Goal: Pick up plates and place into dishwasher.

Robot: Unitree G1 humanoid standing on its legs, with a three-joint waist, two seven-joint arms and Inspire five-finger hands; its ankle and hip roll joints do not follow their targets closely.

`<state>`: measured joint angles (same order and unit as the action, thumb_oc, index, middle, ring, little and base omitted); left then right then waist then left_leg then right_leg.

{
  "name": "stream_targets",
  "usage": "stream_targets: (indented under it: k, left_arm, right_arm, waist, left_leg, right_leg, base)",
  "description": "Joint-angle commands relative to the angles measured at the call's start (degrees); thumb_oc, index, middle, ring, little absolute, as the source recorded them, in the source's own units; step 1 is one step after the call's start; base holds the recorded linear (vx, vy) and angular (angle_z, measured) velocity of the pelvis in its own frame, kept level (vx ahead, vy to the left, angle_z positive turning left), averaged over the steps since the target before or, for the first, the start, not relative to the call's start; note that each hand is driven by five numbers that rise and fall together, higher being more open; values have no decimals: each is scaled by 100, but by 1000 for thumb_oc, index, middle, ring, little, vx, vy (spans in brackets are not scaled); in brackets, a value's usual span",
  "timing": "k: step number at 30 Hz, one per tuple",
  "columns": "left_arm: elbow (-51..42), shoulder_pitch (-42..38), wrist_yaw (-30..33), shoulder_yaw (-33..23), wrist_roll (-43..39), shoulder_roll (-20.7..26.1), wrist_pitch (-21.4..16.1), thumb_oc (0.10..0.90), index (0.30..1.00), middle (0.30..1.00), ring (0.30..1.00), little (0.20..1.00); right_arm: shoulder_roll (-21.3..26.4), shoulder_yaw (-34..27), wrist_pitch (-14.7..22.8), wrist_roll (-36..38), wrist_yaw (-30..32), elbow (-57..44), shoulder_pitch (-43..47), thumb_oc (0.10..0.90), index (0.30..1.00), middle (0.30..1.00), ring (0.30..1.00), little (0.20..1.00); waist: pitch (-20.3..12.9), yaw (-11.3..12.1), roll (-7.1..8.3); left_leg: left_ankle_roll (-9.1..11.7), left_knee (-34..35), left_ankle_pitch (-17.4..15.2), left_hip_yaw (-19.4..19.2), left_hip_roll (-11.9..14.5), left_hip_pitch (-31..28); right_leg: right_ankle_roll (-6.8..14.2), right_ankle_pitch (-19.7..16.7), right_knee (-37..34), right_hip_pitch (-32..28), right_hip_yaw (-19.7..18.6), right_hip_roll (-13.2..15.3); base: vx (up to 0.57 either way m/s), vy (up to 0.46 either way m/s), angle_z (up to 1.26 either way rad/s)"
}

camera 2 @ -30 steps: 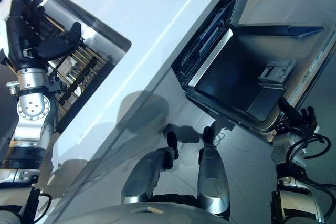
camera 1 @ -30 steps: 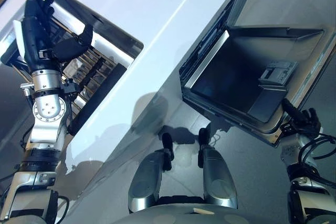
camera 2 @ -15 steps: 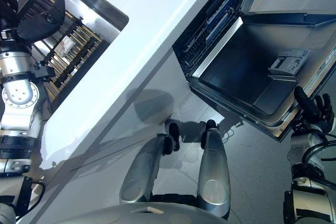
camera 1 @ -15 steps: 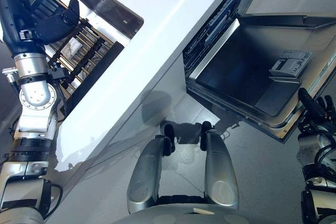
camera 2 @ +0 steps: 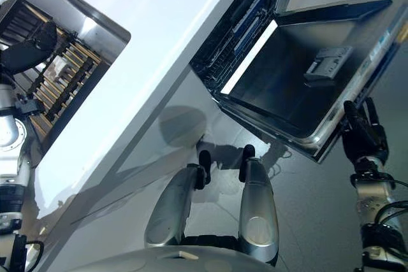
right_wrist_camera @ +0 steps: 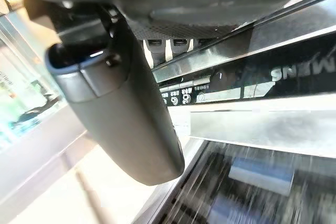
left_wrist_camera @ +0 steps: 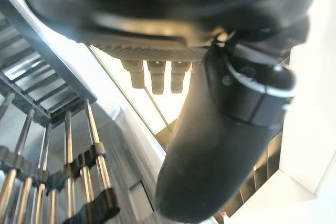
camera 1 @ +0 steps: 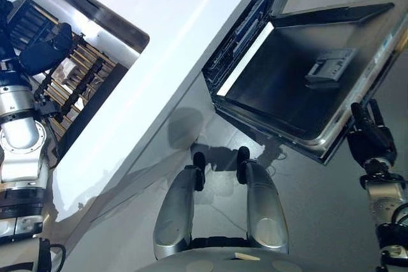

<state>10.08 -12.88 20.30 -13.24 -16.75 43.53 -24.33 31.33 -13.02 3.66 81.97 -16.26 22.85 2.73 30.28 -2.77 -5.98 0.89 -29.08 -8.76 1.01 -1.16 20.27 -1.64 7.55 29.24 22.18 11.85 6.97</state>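
Left eye view: we see the right hand [camera 1: 370,141] nearest, its fingers straight and holding nothing, their tips just below the outer edge of the open dishwasher door [camera 1: 299,87]. Past those fingertips lies the dishwasher rack [camera 2: 239,27] inside the machine. The left hand [camera 1: 35,52] hangs over a sink rack [camera 1: 73,90], thumb extended, fingers relaxed and empty. We cannot make out any plates.

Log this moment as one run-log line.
left hand: open, over sink rack | right hand: open, at edge of dishwasher door | door: open | plate: none held
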Motion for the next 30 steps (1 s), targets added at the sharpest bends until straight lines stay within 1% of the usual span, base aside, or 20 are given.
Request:
stream_targets:
  k: [1,6,9,12,14,17,19,21,24,27,28,29,30]
  left_arm:
    - [-700,-420,130,282,-99,-230,-652,800,900,900,900,900]
    - [-701,-294,50,285,-170,-327,-674,800,900,900,900,900]
    - [-751,-96,-58,241,-194,-425,-681,800,900,900,900,900]
    - [-771,24,-114,225,-173,-459,-702,800,900,900,900,900]
    - [-770,113,-167,239,-136,-519,-741,800,900,900,900,900]
    - [-759,193,-242,246,-133,-571,-789,800,900,900,900,900]
    - [-781,263,-294,249,-132,-613,-790,800,900,900,900,900]
    - [-794,327,-366,237,-183,-651,-803,800,900,900,900,900]
    - [-860,535,-759,223,-445,-815,-780,800,900,900,900,900]
    - [-935,707,-1081,246,-725,-996,-750,800,900,900,900,900]
    - [-992,783,-1163,269,-798,-1071,-735,800,900,900,900,900]
    - [-1023,892,-1259,271,-856,-1203,-770,800,900,900,900,900]
    - [-1031,912,-1279,272,-867,-1222,-779,800,900,900,900,900]
  right_arm:
    - [-953,1832,-1318,-543,-1543,-2574,2367,800,900,900,900,900]
    - [-1198,1983,-1405,-912,-1207,-2942,2362,800,900,900,900,900]
    - [-1248,1989,-1445,-1012,-991,-3032,2182,800,900,900,900,900]
    - [-1235,1943,-1422,-1053,-933,-3007,2033,800,900,900,900,900]
    - [-1212,1908,-1344,-1090,-887,-2931,1925,800,900,900,900,900]
    - [-1205,1872,-1208,-1152,-848,-2828,1796,800,900,900,900,900]
    - [-1189,1795,-1047,-1240,-776,-2746,1639,800,900,900,900,900]
    - [-1199,1731,-990,-1296,-740,-2703,1536,800,900,900,900,900]
    - [-1213,1476,-672,-1449,-561,-2552,1191,800,900,900,900,900]
    - [-1217,1272,-243,-1845,-339,-2486,915,800,900,900,900,900]
    - [-1219,1204,38,-2157,-171,-2446,802,800,900,900,900,900]
    - [-1184,1083,446,-2722,147,-2378,621,800,900,900,900,900]
    - [-1182,1070,507,-2837,254,-2371,595,800,900,900,900,900]
  waist:
    - [-142,524,324]
    - [-300,579,373]
    - [-440,643,453]
    - [-528,674,522]
    - [-625,702,584]
    - [-727,725,639]
    - [-839,723,683]
    - [-904,722,699]
    - [-1101,686,732]
    - [-1256,626,732]
    - [-1317,606,728]
    - [-1412,564,726]
    - [-1430,560,723]
  left_leg:
    - [-484,454,-73,-218,-480,-334]
    - [-471,713,18,-186,-483,-593]
    - [-484,993,75,-179,-486,-854]
    - [-498,1234,131,-188,-488,-1046]
    - [-506,1425,165,-206,-484,-1192]
    - [-518,1624,207,-204,-498,-1342]
    - [-526,1800,236,-210,-504,-1474]
    - [-528,1900,250,-210,-508,-1559]
    - [-537,2142,268,-207,-514,-1778]
    - [-528,2260,272,-221,-506,-1908]
    - [-522,2294,269,-220,-507,-1956]
    - [-510,2360,273,-241,-500,-2017]
    - [-509,2375,276,-243,-498,-2029]
  right_leg:
    - [85,306,-162,-424,-200,-337]
    - [84,167,-602,-756,-185,-355]
    - [139,77,-910,-1023,-151,-361]
    - [202,-7,-1142,-1196,-140,-365]
    - [263,-65,-1317,-1325,-118,-368]
    - [321,-123,-1485,-1456,-114,-379]
    - [375,-163,-1634,-1569,-112,-392]
    - [404,-187,-1727,-1648,-119,-401]
    - [471,-253,-1973,-1845,-163,-433]
    - [506,-299,-2106,-1942,-223,-463]
    - [520,-315,-2145,-1973,-247,-479]
    - [530,-335,-2216,-2018,-270,-501]
    - [531,-339,-2229,-2026,-275,-506]
  base:
    - [49,92,-11]
    - [64,98,2]
    - [102,108,8]
    - [69,88,22]
    - [62,73,22]
    - [43,65,0]
    - [39,67,1]
    - [25,57,3]
    - [6,79,10]
    - [-20,71,13]
    - [-49,77,13]
    - [-44,64,11]
    - [-50,76,6]
